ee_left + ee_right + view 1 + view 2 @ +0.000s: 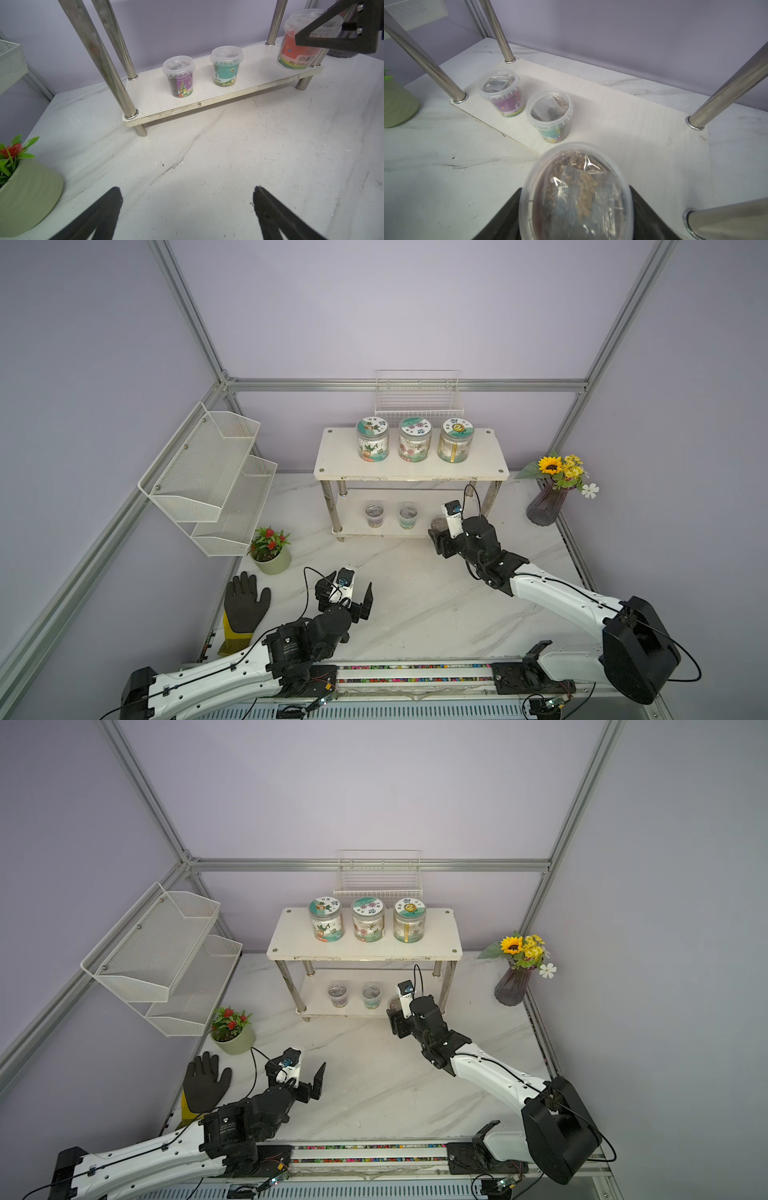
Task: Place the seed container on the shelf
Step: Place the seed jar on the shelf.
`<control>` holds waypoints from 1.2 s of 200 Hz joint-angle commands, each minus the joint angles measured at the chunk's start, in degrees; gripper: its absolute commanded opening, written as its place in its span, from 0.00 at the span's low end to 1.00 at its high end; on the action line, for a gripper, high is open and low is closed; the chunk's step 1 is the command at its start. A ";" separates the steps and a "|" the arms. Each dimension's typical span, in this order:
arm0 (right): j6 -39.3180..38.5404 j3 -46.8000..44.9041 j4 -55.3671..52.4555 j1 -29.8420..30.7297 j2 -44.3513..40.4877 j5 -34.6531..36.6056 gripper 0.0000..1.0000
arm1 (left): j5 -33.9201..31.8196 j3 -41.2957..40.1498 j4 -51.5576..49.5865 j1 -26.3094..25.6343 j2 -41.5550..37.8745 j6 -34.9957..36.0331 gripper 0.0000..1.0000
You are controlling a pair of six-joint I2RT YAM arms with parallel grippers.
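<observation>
Right wrist view looks down on the clear lid of the seed container (575, 182), which the right pincer (575, 207) grips by its sides with a black finger on each flank, the jaws narrowed to the tub's width. The container hangs at the near right end of the shelf (340, 464), over the front edge of its lower board (633, 116) and close to a chrome leg (318, 58); whether its base touches the board cannot be told. This looks like the set-down step, with carrying done and release not yet made. The next move probably calls for easing the tub further onto the board, level, clear of that leg and of the teal-labelled tub (226, 66). The jaws can then open and draw straight back under the top board. The left pincer (187, 190) is spread wide and empty above the bench (228, 155), well apart from the shelf. The container is a tapered translucent plastic tub with a red printed label and a ribbed snap-on rim. Crinkled clear sachets of tan pellets and brown crumbs show through the lid, so it should be light and slightly springy in the grip. A purple-labelled tub (179, 76) of the same shape stands further along. The board is smooth white laminate, chipped along its front edge, and the bench is glossy with marble veining.
</observation>
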 commanded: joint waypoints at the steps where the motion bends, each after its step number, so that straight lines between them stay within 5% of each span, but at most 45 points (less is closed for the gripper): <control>1: 1.14 2.02 4.60 -0.92 1.60 1.52 0.62 | -0.30 1.53 0.41 0.43 0.46 -1.46 1.00; 240: 4.35 6.11 13.10 -5.29 15.00 -0.13 0.63 | 2.51 0.47 3.33 2.06 3.30 -0.25 1.00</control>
